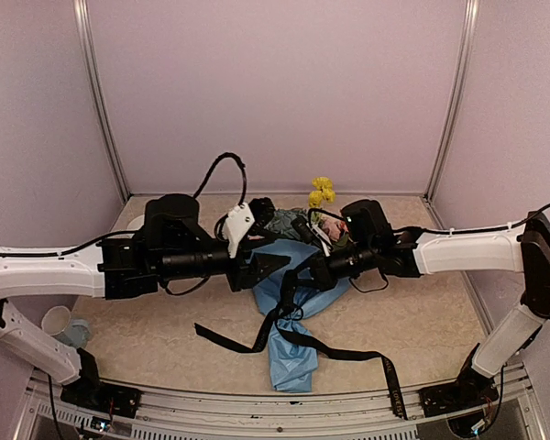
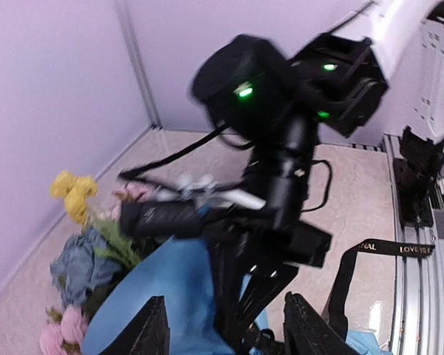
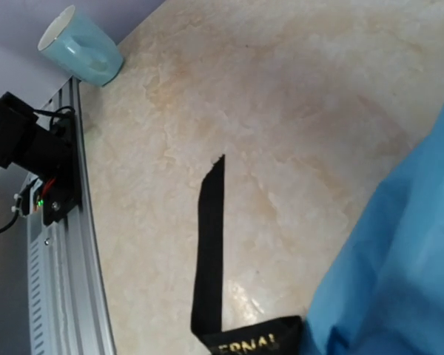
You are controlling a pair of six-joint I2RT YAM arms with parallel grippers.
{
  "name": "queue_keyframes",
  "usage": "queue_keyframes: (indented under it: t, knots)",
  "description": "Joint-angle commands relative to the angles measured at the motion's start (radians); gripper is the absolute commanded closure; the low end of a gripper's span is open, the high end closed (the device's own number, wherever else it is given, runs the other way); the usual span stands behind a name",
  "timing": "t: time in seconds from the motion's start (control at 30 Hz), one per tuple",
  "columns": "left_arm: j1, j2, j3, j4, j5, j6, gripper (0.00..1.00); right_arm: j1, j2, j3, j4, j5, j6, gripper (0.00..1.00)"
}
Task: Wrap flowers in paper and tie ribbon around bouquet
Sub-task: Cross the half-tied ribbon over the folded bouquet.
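1. Far left, by the front rail (image 1: 257, 399): a pale blue cup (image 1: 59, 323) on the table (image 1: 156, 353), well apart from everything else
2. The left arm (image 1: 46, 270) comes in from the left and stretches to the middle. The left gripper (image 1: 273, 266) hangs over the upper left edge of the paper. On its own cam the fingers (image 2: 152, 329) stand apart with nothing clamped between them, and the other arm is right in front of them, looking pretty blurry
3. The ribbon (image 1: 284, 335) is black and goes over the paper in the middle. One tail runs off to the front left and ends on bare table. The other trails front right almost to the rail, with pale lettering near its end. Both tails climb up toward the spot where the two grippers meet
4. The bouquet (image 1: 298, 293) lies mid-table. The light blue paper (image 1: 291, 357) has its narrow end pointing at the front rail, and the flowers (image 1: 323, 192) stick out the back end. Yellow blooms are furthest back, with the blue-green cluster and the pink ones tucked closer in under the arms
5. The right gripper (image 1: 312, 272) is up above the bouquet just behind where the ribbon crosses, jaws closed together. Honestly can't tell if it's pinching ribbon, paper or nothing. Its own cam doesn't show the fingers, just paper, a ribbon tail, table and the cup
6. The right arm (image 1: 467, 252) comes in from the right side
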Motion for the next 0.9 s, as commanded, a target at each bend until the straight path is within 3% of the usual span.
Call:
queue_keyframes:
  t: [0.0,0.1,0.27,0.47,0.67,0.87]
  knots:
    - [0.082,-0.079,-0.234,0.128,0.036,-0.256,0.43,0.019,-0.016,0.015,0.082,0.035,0.055,1.0]
    - [0.067,-0.09,-0.358,0.254,-0.009,-0.234,0.25,0.039,-0.015,0.014,0.119,0.041,0.084,1.0]
    - [0.072,-0.015,-0.397,0.379,0.001,-0.165,0.21,0.071,-0.025,0.021,0.135,0.077,0.097,1.0]
    - [0.084,0.115,-0.303,0.392,0.056,-0.143,0.23,0.087,-0.014,0.009,0.154,0.086,0.108,1.0]
    - [0.107,0.148,-0.299,0.44,0.151,-0.156,0.46,0.088,-0.013,0.009,0.164,0.082,0.106,1.0]
    - [0.14,0.17,-0.274,0.43,0.216,-0.165,0.86,0.089,-0.001,0.022,0.159,0.063,0.093,1.0]
